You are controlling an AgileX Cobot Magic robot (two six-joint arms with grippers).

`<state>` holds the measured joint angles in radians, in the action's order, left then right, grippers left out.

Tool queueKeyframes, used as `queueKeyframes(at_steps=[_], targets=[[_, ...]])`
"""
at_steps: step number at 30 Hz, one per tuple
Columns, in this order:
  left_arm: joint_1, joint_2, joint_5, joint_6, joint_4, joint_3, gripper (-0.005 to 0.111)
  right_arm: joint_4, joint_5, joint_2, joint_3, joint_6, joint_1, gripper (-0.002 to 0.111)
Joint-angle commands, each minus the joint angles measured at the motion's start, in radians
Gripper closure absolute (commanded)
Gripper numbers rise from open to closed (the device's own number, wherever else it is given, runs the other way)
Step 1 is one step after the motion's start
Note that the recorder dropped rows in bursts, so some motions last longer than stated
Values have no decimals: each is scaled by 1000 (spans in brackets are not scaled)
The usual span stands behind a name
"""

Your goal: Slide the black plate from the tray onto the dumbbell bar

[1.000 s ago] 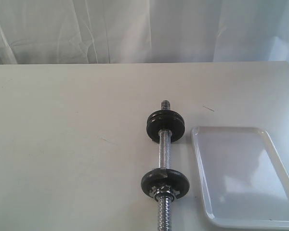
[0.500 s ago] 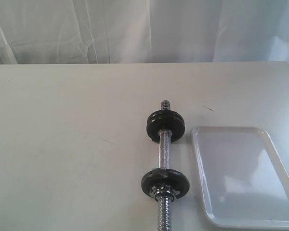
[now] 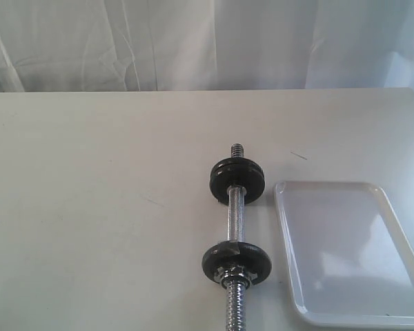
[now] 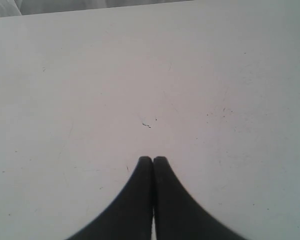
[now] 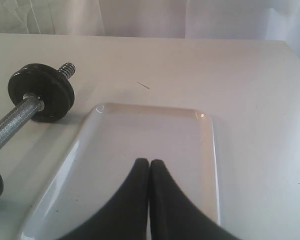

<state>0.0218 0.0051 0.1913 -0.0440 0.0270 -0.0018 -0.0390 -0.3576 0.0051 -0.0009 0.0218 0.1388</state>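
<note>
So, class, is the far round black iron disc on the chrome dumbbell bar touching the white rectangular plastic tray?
Apart. The right wrist view shows bare table between the black disc and the tray.

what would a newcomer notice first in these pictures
A knurled chrome dumbbell bar lies on the white table, carrying two round black cast-iron discs: the far plate and the near plate. To its right in the exterior view sits a shallow glossy white rectangular tray, with nothing in the part that shows. The right gripper, black fingers shut, points toward that tray from its near side.
</note>
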Motion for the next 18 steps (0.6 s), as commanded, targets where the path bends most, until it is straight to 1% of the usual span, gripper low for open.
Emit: queueKeyframes(at_steps=[1, 18], targets=[[13, -5, -3, -2, 1, 2, 107, 2, 19, -5, 1, 1, 0, 108], [15, -5, -3, -2, 1, 2, 107, 4, 19, -5, 1, 1, 0, 108]])
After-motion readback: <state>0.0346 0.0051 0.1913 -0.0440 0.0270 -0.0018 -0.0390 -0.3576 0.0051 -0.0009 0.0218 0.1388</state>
